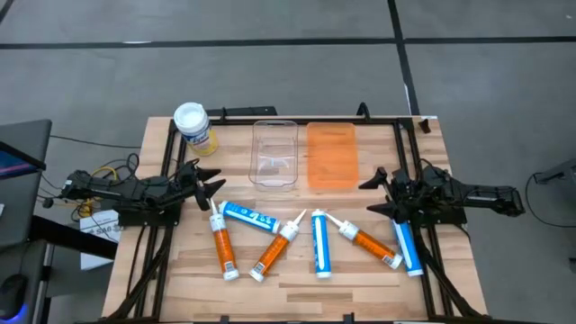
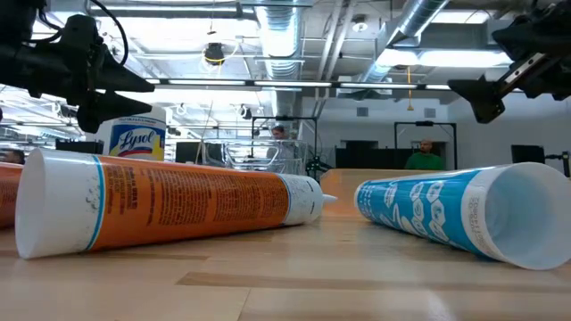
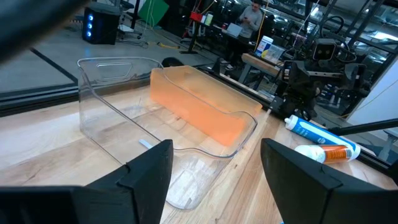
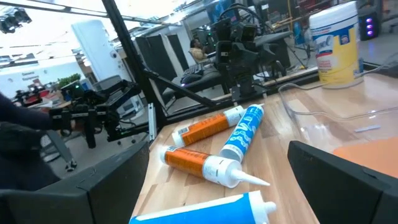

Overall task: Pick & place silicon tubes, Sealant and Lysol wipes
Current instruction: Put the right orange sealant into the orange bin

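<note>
The Lysol wipes canister (image 1: 192, 126), with a white lid and a yellow label, stands upright at the table's far left; it also shows in the right wrist view (image 4: 336, 43). Several sealant tubes lie on their sides across the near half of the table, among them an orange tube (image 1: 221, 241), a blue tube (image 1: 250, 216) and a blue tube (image 1: 408, 245) at the right. My left gripper (image 1: 214, 187) is open and empty above the table's left side, just left of the tubes. My right gripper (image 1: 367, 198) is open and empty at the right, above the orange tube (image 1: 369, 243).
A clear plastic bin (image 1: 274, 153) and an orange bin (image 1: 331, 156) stand side by side at the far middle of the table. A black frame (image 1: 297, 117) runs along the table's edges. People show in the room behind the table (image 2: 425, 156).
</note>
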### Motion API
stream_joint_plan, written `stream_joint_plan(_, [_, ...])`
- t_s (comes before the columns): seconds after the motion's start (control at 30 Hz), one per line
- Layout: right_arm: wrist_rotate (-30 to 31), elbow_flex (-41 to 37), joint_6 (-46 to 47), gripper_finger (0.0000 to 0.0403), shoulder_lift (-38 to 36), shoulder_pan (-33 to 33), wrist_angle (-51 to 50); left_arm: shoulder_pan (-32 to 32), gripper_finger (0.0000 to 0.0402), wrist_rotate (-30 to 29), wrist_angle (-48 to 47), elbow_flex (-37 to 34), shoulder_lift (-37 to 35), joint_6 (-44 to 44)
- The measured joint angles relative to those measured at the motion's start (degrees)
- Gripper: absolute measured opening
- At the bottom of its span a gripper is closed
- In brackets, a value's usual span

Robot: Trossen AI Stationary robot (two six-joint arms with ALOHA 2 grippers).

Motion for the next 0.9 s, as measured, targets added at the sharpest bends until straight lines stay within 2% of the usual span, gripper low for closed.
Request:
stream_joint_plan(0.5, [0.01, -0.17, -0.47, 0.0377, 0.0, -0.01, 4.75, 0.01, 0.0236, -0.46, 0.79, -0.05, -0.01, 0.07])
stream_joint_plan(0.63, [-0.01, -0.15, -4.58, 0.0377, 0.0, 0.02, 7.26, 0.01, 0.0236, -0.5, 1.31, -0.09, 0.0, 0.19])
stream_joint_plan(0.9, [1.44, 2.13, -4.59, 0.0377, 0.44, 0.02, 9.44, 0.0, 0.0236, -0.6, 2.09, -0.13, -0.01, 3.69])
